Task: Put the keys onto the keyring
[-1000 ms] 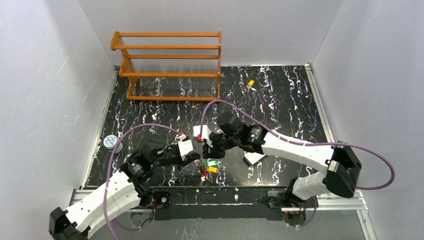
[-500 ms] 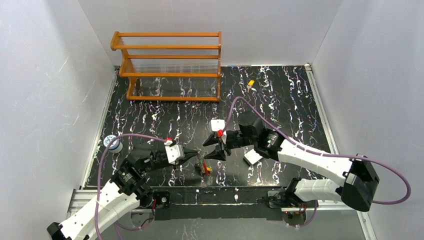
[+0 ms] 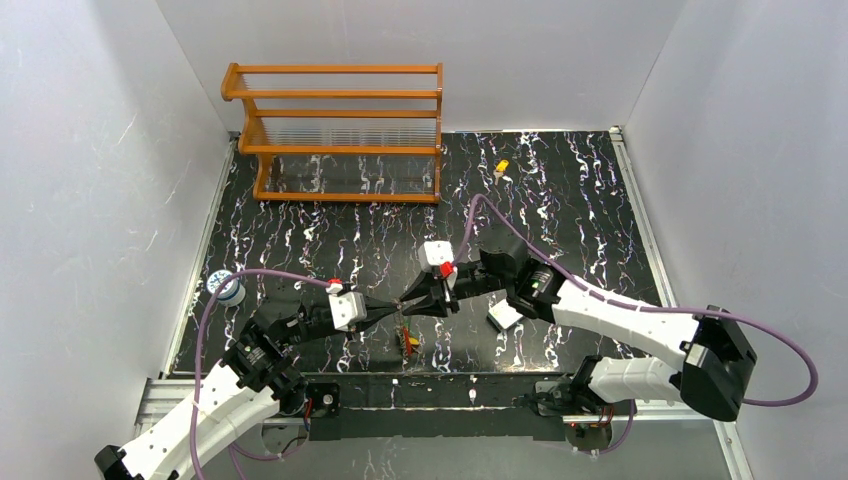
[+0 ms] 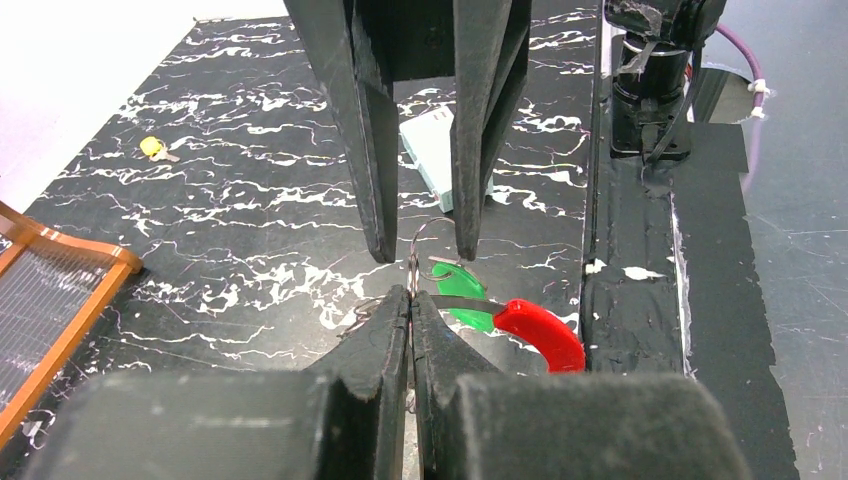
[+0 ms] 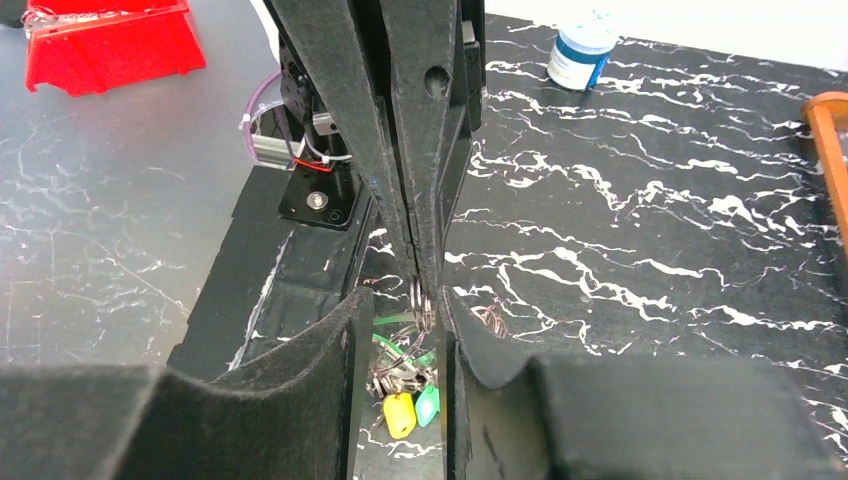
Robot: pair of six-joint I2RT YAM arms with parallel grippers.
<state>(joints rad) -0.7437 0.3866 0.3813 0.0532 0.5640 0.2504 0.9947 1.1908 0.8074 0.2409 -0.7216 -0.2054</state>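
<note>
The left pincer (image 4: 410, 296) has its fingers pressed together on the thin wire of the keyring (image 4: 413, 262), holding it above the counter (image 3: 560, 200) near the front edge. The right pincer (image 4: 422, 250) faces it tip to tip, fingers apart, one on each side of the ring. Under the ring hangs a bunch of keys (image 5: 400, 375), among them a yellow-headed key (image 5: 398, 413) and a green-headed key (image 5: 428, 403). A white box (image 3: 507, 315) lies on the counter to the right of the right pincer. A loose yellow key (image 3: 502, 167) lies well apart near the back, beside the wooden rack (image 3: 340, 130). A blue-lidded jar (image 3: 222, 286) stands at the left edge.
</note>
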